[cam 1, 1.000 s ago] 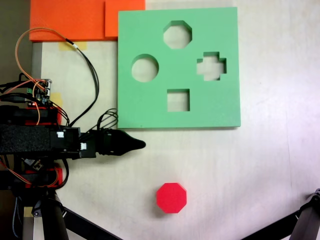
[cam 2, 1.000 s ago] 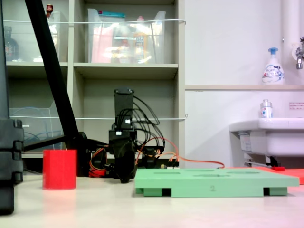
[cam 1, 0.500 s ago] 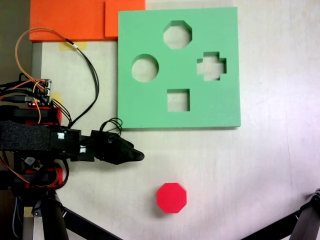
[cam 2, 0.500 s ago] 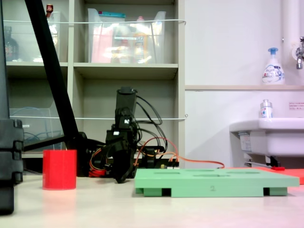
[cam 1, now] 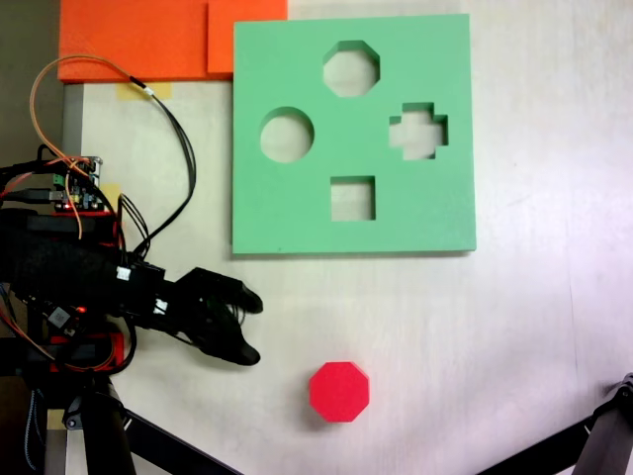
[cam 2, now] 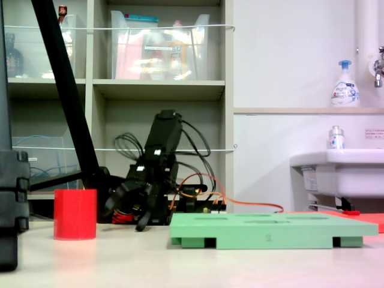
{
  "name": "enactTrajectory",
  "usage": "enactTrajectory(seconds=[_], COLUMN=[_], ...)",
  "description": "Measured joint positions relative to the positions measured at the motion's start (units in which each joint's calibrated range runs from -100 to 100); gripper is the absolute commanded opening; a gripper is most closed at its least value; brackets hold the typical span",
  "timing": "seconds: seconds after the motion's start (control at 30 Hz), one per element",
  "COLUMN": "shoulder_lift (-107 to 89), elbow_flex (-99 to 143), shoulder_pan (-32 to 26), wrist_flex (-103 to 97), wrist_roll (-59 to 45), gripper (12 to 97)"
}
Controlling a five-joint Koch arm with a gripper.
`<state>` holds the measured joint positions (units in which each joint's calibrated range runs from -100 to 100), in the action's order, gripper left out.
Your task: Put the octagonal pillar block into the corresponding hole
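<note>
The octagonal pillar block (cam 1: 339, 391) is bright red and stands on the pale table below the green foam board (cam 1: 297, 218); from the side it is a red prism (cam 2: 75, 214) at the left. The corresponding hole (cam 1: 351, 68) is the eight-sided cutout near the board's top edge. My black gripper (cam 1: 252, 329) is open, its two fingers spread apart, pointing right and slightly down, left of and above the block. In the side view the gripper (cam 2: 126, 215) hangs low over the table between the block and the board, holding nothing.
The board also has a round cutout (cam 1: 287, 135), a cross cutout (cam 1: 418, 131) and a square cutout (cam 1: 353, 198). Orange foam sheets (cam 1: 148, 38) lie at the top left. Tripod legs (cam 1: 148, 435) cross the bottom corners. Loose cables (cam 1: 178, 148) trail by the arm base.
The arm has swung toward the red block, turning downward in the top-down view. The gripper, part open a second ago, is still part open. Block and board have not moved.
</note>
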<state>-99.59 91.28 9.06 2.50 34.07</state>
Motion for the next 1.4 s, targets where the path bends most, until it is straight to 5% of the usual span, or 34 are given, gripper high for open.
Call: enactTrajectory(seconds=[0.2,0.5,0.6,0.73,1.0,1.4], shoulder_lift=[0.1,10.9,26.8,42.7,65.4,92.2], elbow_flex=[-33.1,-67.9,-81.6,-88.2,-98.4,-112.7], shoulder_pan=[1.8,1.8,2.1,2.3,2.6,2.7], wrist_flex=[51.4,82.7,92.3,94.4,94.4,94.4], wrist_roll=[7.2,8.4,8.2,7.4,7.1,6.6], gripper=[40.8,40.8,51.9,72.6,87.3,88.6])
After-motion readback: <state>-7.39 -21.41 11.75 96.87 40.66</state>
